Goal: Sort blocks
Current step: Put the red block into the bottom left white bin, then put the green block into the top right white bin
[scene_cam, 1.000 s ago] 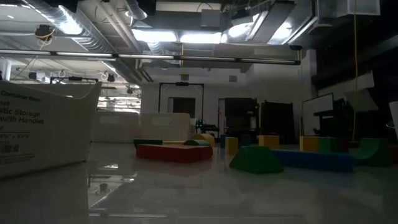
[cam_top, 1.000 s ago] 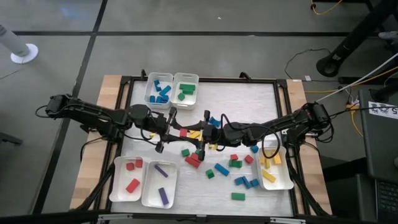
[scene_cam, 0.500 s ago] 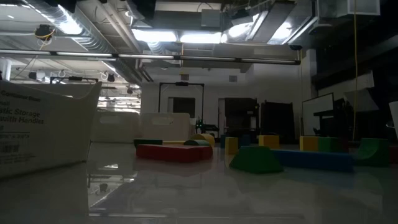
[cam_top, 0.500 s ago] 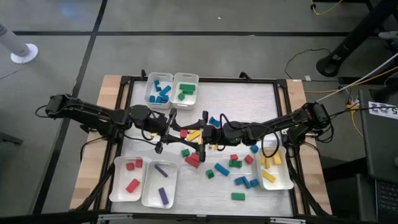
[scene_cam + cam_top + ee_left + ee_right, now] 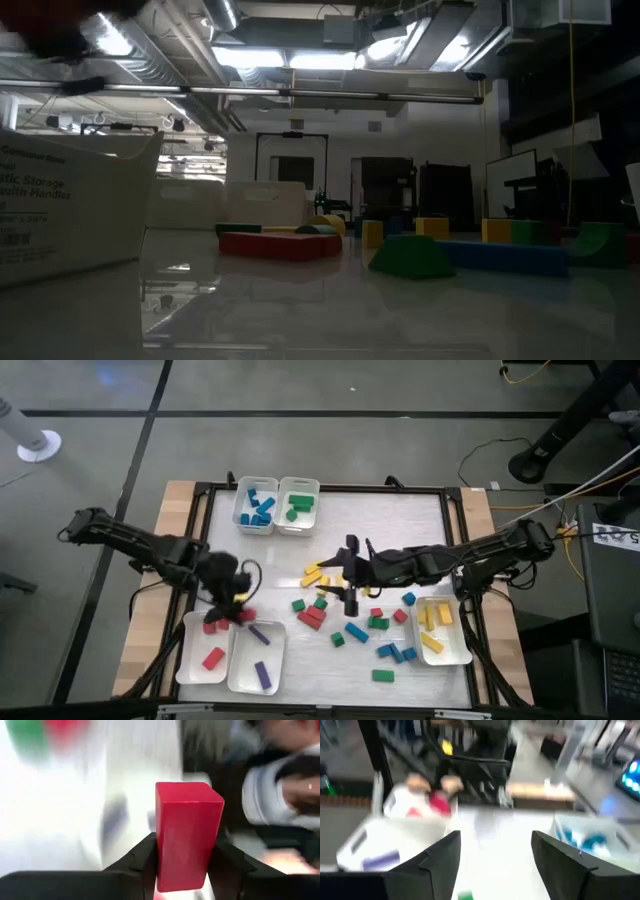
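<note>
Left claw (image 5: pixel 182 865) grips smooth, squared red block (image 5: pixel 186 835).

The worktop (image 5: pixel 400 530) looks smooth, white and glossy, with bare wood along its side edges. White trays (image 5: pixel 205 660) look like plastic. The red block (image 5: pixel 187 835) is matt and smooth.

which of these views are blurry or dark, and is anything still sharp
High view: evenly lit and sharp. Low view: dim, bright ceiling lights, sheen on the table. Left wrist view: background smeared, but the red block in the left hand is crisp. Right wrist view: background blurred, but the gripper's fingers are sharp.
</note>
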Robot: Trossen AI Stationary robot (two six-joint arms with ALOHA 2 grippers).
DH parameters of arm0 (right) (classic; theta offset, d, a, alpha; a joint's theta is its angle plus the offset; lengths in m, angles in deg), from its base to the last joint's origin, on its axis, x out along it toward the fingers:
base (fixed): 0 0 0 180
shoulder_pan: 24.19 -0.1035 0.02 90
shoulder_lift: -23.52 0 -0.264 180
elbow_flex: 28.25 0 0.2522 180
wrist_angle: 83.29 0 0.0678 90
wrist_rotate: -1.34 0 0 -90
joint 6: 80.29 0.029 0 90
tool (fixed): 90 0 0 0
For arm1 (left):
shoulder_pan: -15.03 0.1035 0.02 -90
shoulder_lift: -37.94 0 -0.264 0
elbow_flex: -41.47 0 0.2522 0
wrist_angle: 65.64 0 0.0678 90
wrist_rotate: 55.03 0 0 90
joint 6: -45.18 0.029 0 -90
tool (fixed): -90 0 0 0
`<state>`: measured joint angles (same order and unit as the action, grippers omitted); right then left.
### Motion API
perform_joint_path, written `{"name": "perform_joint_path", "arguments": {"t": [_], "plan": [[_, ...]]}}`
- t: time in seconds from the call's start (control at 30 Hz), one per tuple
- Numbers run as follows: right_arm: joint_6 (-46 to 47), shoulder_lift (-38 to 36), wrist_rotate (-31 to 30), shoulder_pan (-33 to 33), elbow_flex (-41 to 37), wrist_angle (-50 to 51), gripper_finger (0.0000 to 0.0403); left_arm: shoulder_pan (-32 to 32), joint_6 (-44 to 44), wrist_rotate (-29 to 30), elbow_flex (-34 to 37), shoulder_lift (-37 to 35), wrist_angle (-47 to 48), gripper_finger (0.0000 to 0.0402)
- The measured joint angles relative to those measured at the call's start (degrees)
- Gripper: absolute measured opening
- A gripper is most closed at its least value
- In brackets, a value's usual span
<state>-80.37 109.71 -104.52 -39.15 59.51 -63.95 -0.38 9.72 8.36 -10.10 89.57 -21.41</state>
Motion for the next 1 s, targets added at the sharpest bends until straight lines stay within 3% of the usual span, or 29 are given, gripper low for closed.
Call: {"name": "perform_joint_path", "arguments": {"t": [0.17, 0.3, 0.47, 0.77, 1.0], "plan": [[1.8, 0.2, 0.0, 0.0, 0.0, 12.1, 0.0233, -9.3, -22.9, -1.0, 0.0, -0.3, 17.1, 0.0138], [4.7, 0.4, 0.0, 0.0, 0.0, 22.0, 0.0232, -14.6, -34.3, 0.2, 0.0, -0.2, 22.2, 0.0136], [6.3, 0.4, 0.1, 0.0, 0.0, 27.6, 0.0232, -17.7, -37.7, 6.8, 0.0, -0.1, 22.5, 0.015], [7.3, 0.7, 1.1, 0.0, -0.1, 28.2, 0.0232, -18.0, -38.3, 7.3, 0.0, -0.1, 22.6, 0.0196], [13.9, 4.3, 4.4, -0.1, -2.6, 23.7, 0.0232, -17.8, -37.6, 7.8, 0.0, -0.2, 21.4, 0.0195]]}}
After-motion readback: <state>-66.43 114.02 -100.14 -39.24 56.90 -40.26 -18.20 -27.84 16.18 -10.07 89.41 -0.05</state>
